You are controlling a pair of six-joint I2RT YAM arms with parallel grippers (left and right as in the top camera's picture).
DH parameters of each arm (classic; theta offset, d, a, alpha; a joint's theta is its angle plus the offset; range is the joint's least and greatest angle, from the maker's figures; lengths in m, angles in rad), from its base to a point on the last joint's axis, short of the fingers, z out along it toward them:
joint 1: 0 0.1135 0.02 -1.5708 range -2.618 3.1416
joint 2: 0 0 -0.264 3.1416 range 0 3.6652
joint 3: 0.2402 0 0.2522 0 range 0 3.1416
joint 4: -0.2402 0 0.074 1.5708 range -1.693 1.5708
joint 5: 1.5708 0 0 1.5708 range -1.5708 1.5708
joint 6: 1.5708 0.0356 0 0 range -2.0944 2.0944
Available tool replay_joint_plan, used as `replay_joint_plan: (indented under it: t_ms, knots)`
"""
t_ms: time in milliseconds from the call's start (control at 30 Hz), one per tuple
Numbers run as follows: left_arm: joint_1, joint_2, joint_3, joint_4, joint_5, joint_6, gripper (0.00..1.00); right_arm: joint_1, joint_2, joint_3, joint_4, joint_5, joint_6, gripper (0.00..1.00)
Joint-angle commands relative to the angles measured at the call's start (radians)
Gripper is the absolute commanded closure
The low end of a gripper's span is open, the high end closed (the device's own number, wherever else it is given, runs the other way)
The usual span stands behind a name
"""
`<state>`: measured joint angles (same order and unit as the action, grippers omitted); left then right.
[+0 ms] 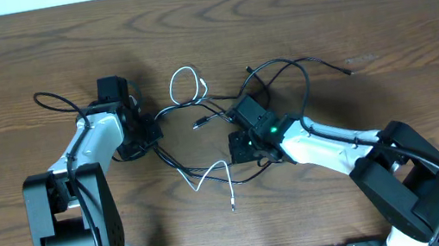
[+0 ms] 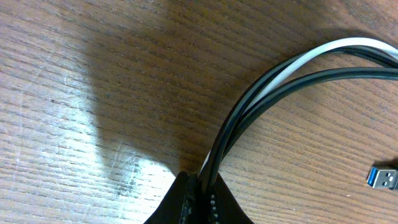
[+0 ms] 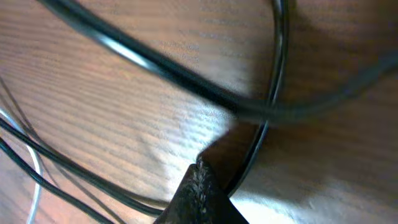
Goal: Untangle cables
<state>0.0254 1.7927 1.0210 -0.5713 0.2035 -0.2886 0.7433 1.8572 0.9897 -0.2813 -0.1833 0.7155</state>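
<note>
While both arms reach in over the wooden worktop, the cables lie in a loose tangle at its middle, between the two end effectors. The left end effector sits at the tangle's left edge, clenched. In its wrist view the fingertips are pressed together on a bundle of two black cables and the white cable. These run out of the pinch and curve away to the right, lying side by side on the wood. A plug with a blue insert lies apart from them near the right edge of that view. The right end effector is on the tangle's right side, also clenched. Its dark fingertips meet just above the wood, and one black strand runs down against their right side. Whether it is pinched between them or only touching cannot be told. Another black strand, blurred, crosses that view above the fingertips.
</note>
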Motion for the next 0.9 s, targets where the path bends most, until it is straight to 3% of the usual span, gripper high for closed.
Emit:
replay_joint_plan:
  t_ms: [0,267,400,467,567,633,867]
  knots:
    - [0.002,0.012,-0.006,-0.002,-0.018,-0.001,0.91,-0.005,-0.022,-0.051,-0.077,0.047,0.001,0.99]
    - [0.002,0.012,-0.006,-0.002,-0.018,-0.002,0.88,-0.017,-0.157,-0.051,-0.246,0.202,-0.051,0.99]
    - [0.002,0.012,-0.006,-0.002,-0.017,-0.002,0.87,-0.044,-0.241,-0.051,-0.242,0.208,-0.051,0.97]
    - [0.002,0.012,-0.006,-0.002,-0.017,-0.002,0.76,-0.057,-0.268,-0.051,-0.175,0.217,-0.053,0.91]
    - [0.002,0.012,-0.006,-0.002,-0.017,-0.002,0.55,-0.069,-0.275,-0.051,-0.058,0.262,-0.067,0.91]
    - [0.002,0.012,-0.006,-0.003,-0.017,-0.002,0.46,-0.077,-0.264,-0.051,0.001,0.306,-0.066,0.90]
    - [0.002,0.012,-0.006,-0.001,0.100,0.000,0.43,-0.081,-0.134,-0.051,0.107,0.356,-0.058,0.81]
